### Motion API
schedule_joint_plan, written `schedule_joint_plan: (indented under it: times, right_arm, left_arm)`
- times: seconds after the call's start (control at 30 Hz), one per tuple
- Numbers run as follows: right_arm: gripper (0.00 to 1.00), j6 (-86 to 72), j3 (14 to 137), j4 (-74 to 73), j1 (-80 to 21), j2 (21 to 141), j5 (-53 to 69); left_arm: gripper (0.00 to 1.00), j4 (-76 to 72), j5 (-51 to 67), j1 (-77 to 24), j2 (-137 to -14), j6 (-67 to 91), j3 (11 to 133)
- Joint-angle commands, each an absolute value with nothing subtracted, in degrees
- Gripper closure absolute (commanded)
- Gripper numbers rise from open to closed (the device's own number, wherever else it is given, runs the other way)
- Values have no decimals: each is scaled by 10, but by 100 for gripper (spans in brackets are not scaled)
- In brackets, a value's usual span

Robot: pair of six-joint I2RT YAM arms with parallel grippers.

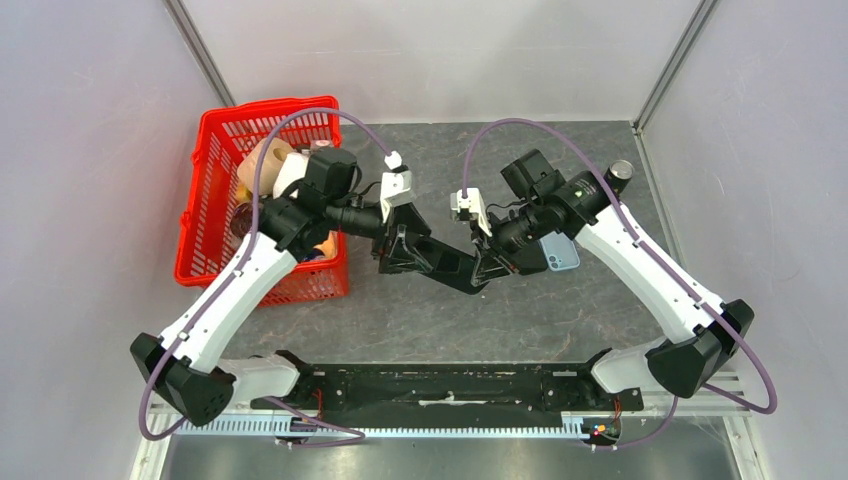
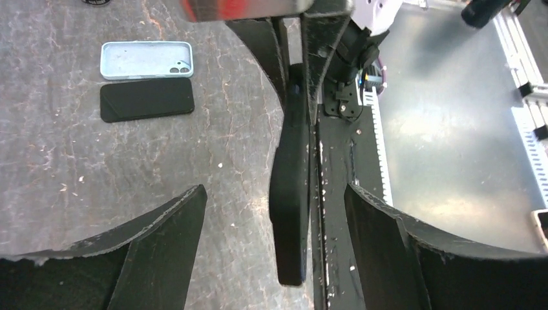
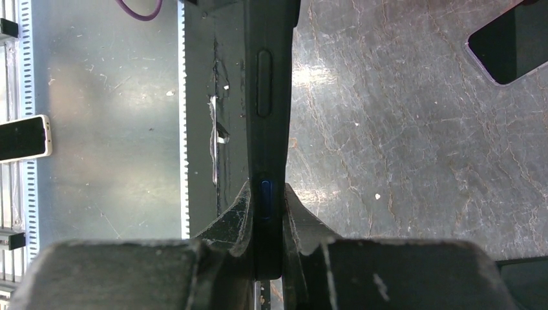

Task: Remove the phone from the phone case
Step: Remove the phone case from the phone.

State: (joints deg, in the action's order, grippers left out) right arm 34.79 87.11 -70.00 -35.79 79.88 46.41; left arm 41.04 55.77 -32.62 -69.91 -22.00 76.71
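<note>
- Phone (image 3: 265, 194): showing only as a blue sliver at a side cut-out of the black phone case (image 3: 263, 84). I am judging it not yet out. The pair is hanging edge-on in the air between the two arms.
- Holding: the right gripper (image 1: 488, 262) is pinching narrow across one end of the case and carrying all its weight.
- Standing by: the left gripper (image 2: 274, 194) is gaping wide, one finger on each side of the free end, touching neither face.
- Risk, slip: I am relying on a single pinch at one end, so any push on the far end could be levering the case out of the right jaws.
- Risk, wrong pinch: if I am closing the left jaws flat across both faces, I am squeezing case and phone together and nothing is parting.
- Risk, drop: the case is hanging over the open grey mat (image 2: 77, 168). A phone popping free could be landing on the mat.
- Edges: a light blue case (image 2: 147, 60) and a black handset (image 2: 147, 100) are lying flat, touching side by side, well apart from the fingers. The red basket (image 1: 215, 150) is crowding the left arm's elbow side.
- Open room: I am seeing bare mat below the left fingers, towards the table's middle.
</note>
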Motion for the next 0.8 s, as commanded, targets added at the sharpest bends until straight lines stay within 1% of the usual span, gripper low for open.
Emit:
schedule_joint_plan:
  times: [0.0, 0.07, 0.1, 0.13, 0.17, 0.2, 0.27, 0.33, 0.37, 0.43, 0.47, 0.5, 0.53, 0.57, 0.67, 0.77]
  right_arm:
    - [100, 335, 898, -665, -360, 796, 486]
    - [100, 332, 895, -660, -360, 796, 482]
    - [100, 329, 893, -655, -360, 795, 480]
    - [100, 325, 892, -652, -360, 795, 478]
    - [100, 322, 890, -648, -360, 795, 475]
    - [100, 319, 890, -644, -360, 796, 473]
    - [100, 308, 890, -637, -360, 796, 466]
    - [99, 288, 890, -626, -359, 797, 453]
    - [92, 279, 889, -621, -357, 796, 448]
    - [74, 253, 886, -604, -345, 792, 443]
    - [64, 234, 883, -592, -337, 789, 438]
    - [51, 217, 879, -576, -329, 785, 435]
    - [45, 200, 876, -563, -317, 782, 433]
    - [40, 182, 874, -549, -307, 778, 433]
    - [32, 125, 869, -500, -267, 768, 446]
    - [29, 97, 863, -456, -245, 756, 463]
  left_arm:
    - [23, 269, 563, -340, -708, -67, 744]
    - [48, 247, 569, -351, -715, -44, 733]
    - [66, 244, 569, -357, -718, -40, 731]
    - [77, 244, 569, -363, -722, -38, 728]
    - [93, 243, 569, -368, -725, -36, 725]
    - [98, 239, 572, -371, -726, -31, 722]
    - [98, 221, 582, -373, -721, -22, 708]
    - [98, 208, 567, -372, -712, -22, 702]
    - [98, 210, 555, -371, -709, -27, 704]
    - [98, 210, 550, -358, -706, -24, 714]
    - [98, 208, 551, -351, -702, -20, 721]
    - [98, 199, 553, -340, -698, -10, 725]
    - [98, 190, 554, -328, -694, -5, 730]
    - [98, 179, 557, -318, -690, 16, 734]
    - [98, 122, 567, -285, -681, 78, 738]
    - [98, 75, 565, -277, -675, 127, 735]
